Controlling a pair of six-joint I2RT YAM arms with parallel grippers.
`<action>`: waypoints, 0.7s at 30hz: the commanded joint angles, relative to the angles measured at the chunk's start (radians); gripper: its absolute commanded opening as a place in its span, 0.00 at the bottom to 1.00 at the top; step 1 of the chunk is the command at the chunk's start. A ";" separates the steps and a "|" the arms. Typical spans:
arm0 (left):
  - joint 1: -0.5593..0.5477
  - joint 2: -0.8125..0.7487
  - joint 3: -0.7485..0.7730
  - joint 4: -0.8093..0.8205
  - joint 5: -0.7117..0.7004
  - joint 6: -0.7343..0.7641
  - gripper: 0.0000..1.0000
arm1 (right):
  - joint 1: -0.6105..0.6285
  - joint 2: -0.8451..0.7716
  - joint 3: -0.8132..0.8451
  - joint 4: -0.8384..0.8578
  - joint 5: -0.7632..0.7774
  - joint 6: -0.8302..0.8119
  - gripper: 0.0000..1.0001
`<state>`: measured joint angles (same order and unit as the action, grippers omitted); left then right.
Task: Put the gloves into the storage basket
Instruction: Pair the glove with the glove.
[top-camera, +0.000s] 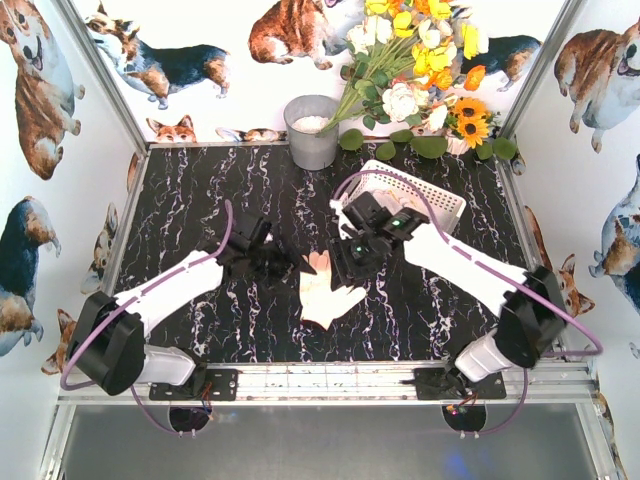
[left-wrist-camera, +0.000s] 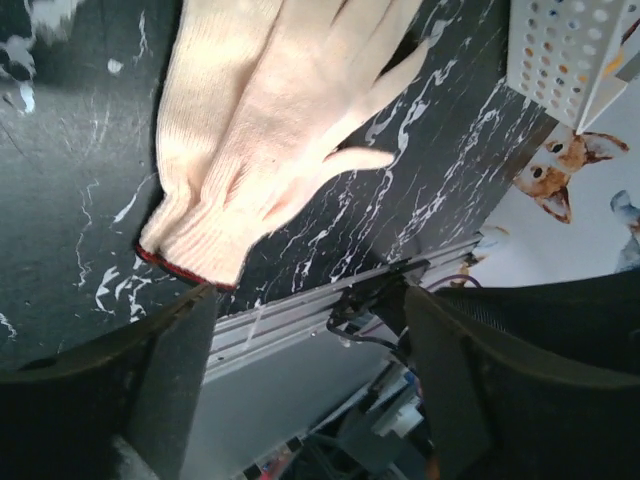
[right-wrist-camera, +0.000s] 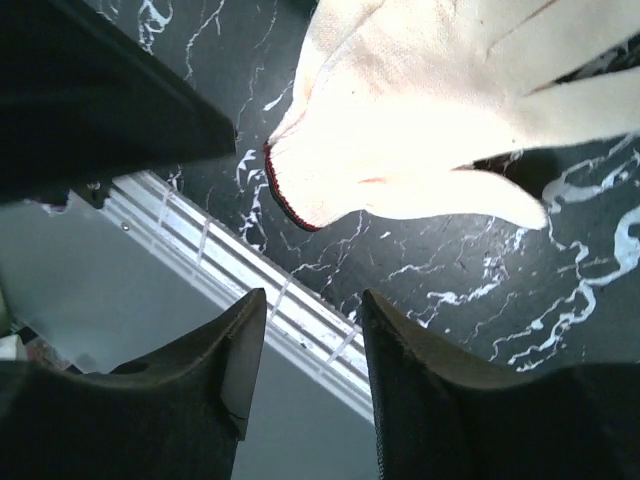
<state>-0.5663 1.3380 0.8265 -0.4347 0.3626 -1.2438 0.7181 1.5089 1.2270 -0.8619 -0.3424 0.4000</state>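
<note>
My left hand (left-wrist-camera: 310, 335) is spread, its two fingers (left-wrist-camera: 170, 385) wide apart with nothing between them. In its own camera the cream glove (left-wrist-camera: 270, 120) lies flat on the table just past my fingertips, from 11 to 12 o'clock. The red-edged cuff is nearest me and the glove's fingers point away. No part of it touches my hand.

My right hand (right-wrist-camera: 312, 320) is parted too, by a narrower gap, and it also pinches nothing. From there the same cream glove (right-wrist-camera: 450, 130) sits at about 1 o'clock. Its cuff faces my fingertips and its thumb sticks out to the right, clear of both fingers (right-wrist-camera: 235, 360).

From above, my left hand (top-camera: 282, 262) and right hand (top-camera: 350, 258) face each other low over the black marbled table (top-camera: 200, 200). The gloves (top-camera: 328, 292) lie in a small heap between and just in front of them, at 4 o'clock from the left and 7 o'clock from the right. Peach-toned glove fingers sit at the far end of the heap.

The white basket (top-camera: 440, 200) stands behind my right wrist, at about 1 o'clock from that hand and well apart from the gloves. My forearm partly covers it. My left camera catches a corner of the basket (left-wrist-camera: 560, 50) at 2 o'clock. A grey bucket (top-camera: 312, 130) stands at the table's far edge, with a bunch of flowers (top-camera: 415, 60) to its right.
</note>
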 joint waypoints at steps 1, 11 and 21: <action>0.028 -0.019 0.118 -0.165 -0.026 0.161 0.76 | 0.001 -0.131 0.004 -0.054 0.022 0.082 0.47; 0.027 0.184 0.228 -0.071 0.076 0.346 0.68 | -0.110 -0.117 -0.038 -0.121 0.083 0.463 0.47; 0.032 0.378 0.403 -0.102 -0.023 0.660 0.68 | -0.187 -0.042 -0.152 0.051 0.214 0.252 0.48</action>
<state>-0.5400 1.6993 1.2007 -0.5446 0.3927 -0.7330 0.5663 1.4231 1.0851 -0.9077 -0.2085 0.7967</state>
